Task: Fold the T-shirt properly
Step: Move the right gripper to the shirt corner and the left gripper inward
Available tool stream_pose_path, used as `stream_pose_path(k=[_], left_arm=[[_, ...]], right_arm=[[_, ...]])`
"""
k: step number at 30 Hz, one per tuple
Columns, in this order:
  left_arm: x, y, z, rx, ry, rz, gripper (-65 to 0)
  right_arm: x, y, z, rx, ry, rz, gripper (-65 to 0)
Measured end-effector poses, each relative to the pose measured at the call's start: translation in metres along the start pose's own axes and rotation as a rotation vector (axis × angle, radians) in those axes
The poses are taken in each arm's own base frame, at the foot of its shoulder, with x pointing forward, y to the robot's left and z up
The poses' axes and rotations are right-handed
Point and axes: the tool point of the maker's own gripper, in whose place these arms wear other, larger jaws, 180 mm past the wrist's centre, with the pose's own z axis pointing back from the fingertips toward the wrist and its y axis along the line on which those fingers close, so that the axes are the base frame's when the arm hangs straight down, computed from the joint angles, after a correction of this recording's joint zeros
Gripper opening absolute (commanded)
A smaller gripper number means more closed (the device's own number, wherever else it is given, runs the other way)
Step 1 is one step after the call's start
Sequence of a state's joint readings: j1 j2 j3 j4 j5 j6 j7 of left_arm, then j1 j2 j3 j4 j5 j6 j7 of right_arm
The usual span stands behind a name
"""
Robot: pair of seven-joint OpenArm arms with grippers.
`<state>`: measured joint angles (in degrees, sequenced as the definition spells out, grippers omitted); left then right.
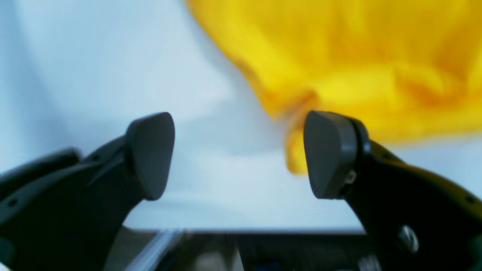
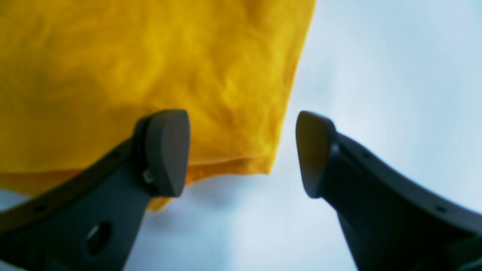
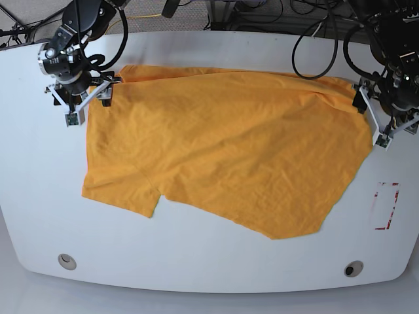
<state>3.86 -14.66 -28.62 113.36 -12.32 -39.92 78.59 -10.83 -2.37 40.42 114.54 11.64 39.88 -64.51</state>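
Left gripper (image 1: 239,154): released, jaws spread wide, nothing between them; a bunched shirt corner sits just beyond the right-hand pad, touching or not I cannot tell.
Left gripper in base view (image 3: 378,111): at 3 o'clock of the table, over the shirt's edge there.
Right gripper (image 2: 243,152): released, jaws apart, holding nothing; the shirt's hemmed corner lies under the gap, cloth running behind the left-hand pad.
Right gripper in base view (image 3: 84,95): at 10 o'clock, over the shirt's far corner on that side.
T-shirt (image 3: 222,150): orange-yellow, plain, spread mostly flat over the middle of the table, lightly wrinkled all over.
T-shirt near edge: one flap points to 7 o'clock, a longer rounded part reaches down toward 5 o'clock, with a notch between them.
T-shirt far edge: runs from 10 to 2 o'clock, a thin folded-over strip along its left part.
Table (image 3: 196,255): white, rounded corners, bare along the near side.
Round holes: one at 7 o'clock (image 3: 66,261), one at 5 o'clock (image 3: 353,269), both well apart from the shirt.
Red-marked rectangle (image 3: 386,205): at 4 o'clock, near the shirt's edge but apart from it.
Cables (image 3: 314,33): black, looping at the far edge around 1 o'clock.
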Motion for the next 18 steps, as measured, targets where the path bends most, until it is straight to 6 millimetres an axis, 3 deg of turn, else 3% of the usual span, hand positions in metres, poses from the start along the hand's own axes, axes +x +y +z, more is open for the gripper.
stream_pose_path(k=[4,10,12,16,18], left_arm=[[0.029,0.011,0.004,0.025,-0.092,0.008,-14.6],[0.054,0.023,0.007,0.047,-0.156,0.026,-14.6],[0.065,0.023,0.000,0.029,-0.186,0.036,-14.6],[0.085,-0.006,-0.029,-0.087,-0.265,0.102,-15.3],[0.089,-0.021,-0.046,-0.133,-0.281,0.148,-21.2]], right_arm=[[-0.018,0.005,0.009,0.075,0.007,-0.078,-22.8],[-0.032,0.016,0.014,0.160,0.009,-0.102,-23.0],[-0.036,0.017,0.011,0.170,0.022,-0.115,-27.9],[-0.034,0.017,0.003,0.183,0.022,-0.135,-45.3],[-0.030,0.016,-0.002,0.191,0.014,-0.148,-52.0]])
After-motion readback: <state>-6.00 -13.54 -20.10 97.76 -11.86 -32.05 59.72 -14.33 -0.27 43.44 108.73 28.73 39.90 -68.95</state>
